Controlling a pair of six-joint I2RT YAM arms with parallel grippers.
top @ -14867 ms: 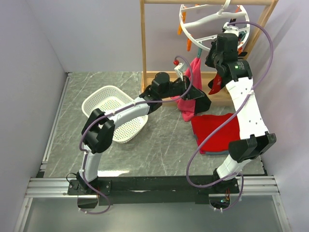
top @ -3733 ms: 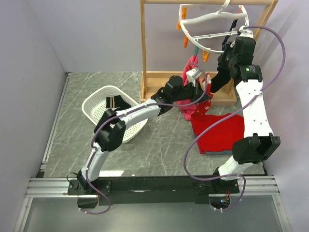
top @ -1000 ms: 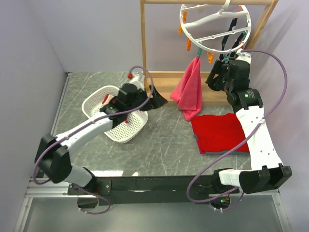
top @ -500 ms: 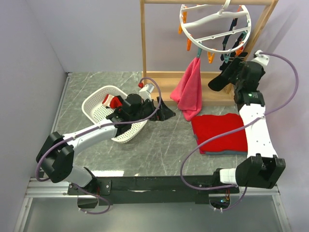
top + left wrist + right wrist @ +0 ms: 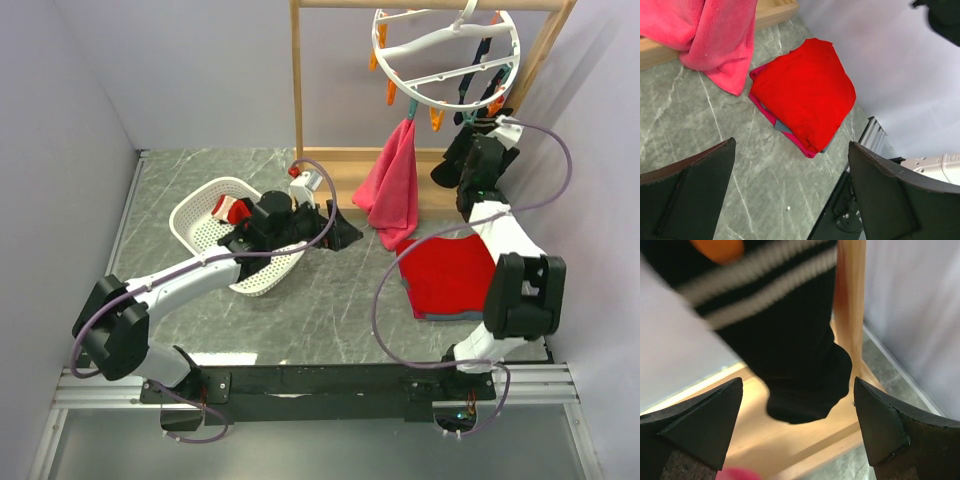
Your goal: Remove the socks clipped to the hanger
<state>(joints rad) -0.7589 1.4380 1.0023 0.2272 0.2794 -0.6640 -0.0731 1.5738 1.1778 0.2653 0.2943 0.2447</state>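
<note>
My right end effector (image 5: 797, 382) is up at the hanger (image 5: 377, 38), fingers spread wide with nothing between them. A striped sock (image 5: 790, 335), dark with white bands, hangs right in front of it. Its toe is level with my fingertips and its cuff is held by an orange clip (image 5: 722, 247) at the top of the wrist view. More dark socks (image 5: 478, 75) hang at the ring's right side. My left end effector (image 5: 791, 145) is also wide open and empty, high over the bench (image 5: 330, 290) just beside the basket (image 5: 190, 215). It looks down on the red cloth (image 5: 805, 95) and the pink towel (image 5: 715, 35).

The step in hand, as I judge it, is gripping this sock. I want to move forward until the fabric sits deep between my fingers. Then I close on the body of the sock above the toe, not on the tip, which could slip out. The rack post (image 5: 850, 300) stands just beside the sock, so I should keep my finger on that side off the wood. After that, a steady pull straight down should make the clip let go without swinging the ring off its hook.
</note>
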